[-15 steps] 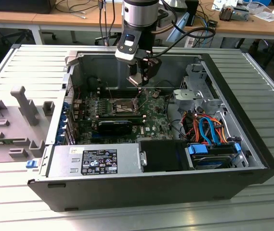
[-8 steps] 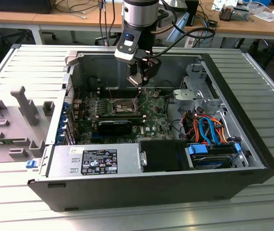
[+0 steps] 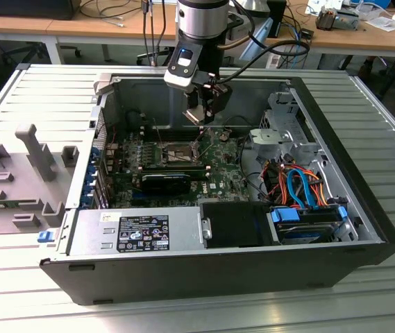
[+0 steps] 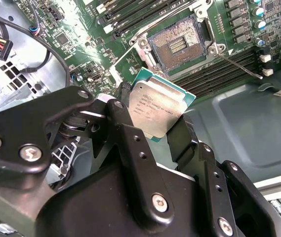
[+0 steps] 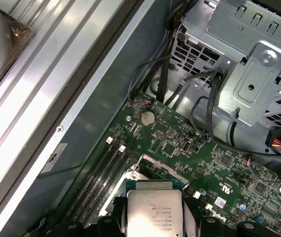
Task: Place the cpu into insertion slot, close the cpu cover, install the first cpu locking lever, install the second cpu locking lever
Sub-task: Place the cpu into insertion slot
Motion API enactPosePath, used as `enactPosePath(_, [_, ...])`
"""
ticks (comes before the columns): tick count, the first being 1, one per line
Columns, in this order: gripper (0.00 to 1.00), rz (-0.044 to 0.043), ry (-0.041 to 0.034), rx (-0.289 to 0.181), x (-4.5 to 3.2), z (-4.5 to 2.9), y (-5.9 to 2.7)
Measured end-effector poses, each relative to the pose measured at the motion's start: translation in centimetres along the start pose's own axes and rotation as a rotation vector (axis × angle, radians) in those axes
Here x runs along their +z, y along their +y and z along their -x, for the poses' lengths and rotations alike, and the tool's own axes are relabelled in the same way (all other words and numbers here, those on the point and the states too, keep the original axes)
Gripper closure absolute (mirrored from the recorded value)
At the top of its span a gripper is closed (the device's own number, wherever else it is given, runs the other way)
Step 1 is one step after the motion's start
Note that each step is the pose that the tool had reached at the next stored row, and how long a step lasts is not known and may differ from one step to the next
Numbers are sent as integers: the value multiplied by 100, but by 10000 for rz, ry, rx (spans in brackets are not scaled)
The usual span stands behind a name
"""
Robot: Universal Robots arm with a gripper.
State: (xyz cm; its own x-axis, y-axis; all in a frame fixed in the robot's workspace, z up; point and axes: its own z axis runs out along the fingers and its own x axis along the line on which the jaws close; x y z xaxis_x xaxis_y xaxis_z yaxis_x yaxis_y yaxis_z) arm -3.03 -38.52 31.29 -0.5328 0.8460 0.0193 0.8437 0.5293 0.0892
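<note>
Step in hand, by judgement: placing the cpu (image 4: 157, 106) into the insertion slot (image 4: 177, 44), not yet seated. Clamped by two opposite edges in the gripper (image 4: 152, 121), with the fingers (image 4: 180, 138) closed hard against the chip in both wrist views. Held in the air over the green board (image 3: 221, 184), near the slot but apart from it, inside the open computer case (image 3: 183, 277). Hangs, in the exterior view, above the board's middle, toward the case's far wall. Slot found bare, dark centre exposed. Appears to have the cpu cover (image 4: 130, 57) swung up along one side of the rim, and a thin metal lever (image 4: 239, 66) standing off one corner. Being square, offers no long axis. Lies tilted, metal top facing up toward the wrist, green underside toward the board. Cannot tell whether its edges run square with the rim. Judged to call for levelling the chip, matching edges and corner to the slot, and lowering without force onto the fine contacts.
</note>
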Motion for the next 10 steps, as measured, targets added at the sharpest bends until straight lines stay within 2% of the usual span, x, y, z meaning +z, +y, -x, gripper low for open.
enactPosePath(10, [45,5,-23,262,0,0,0])
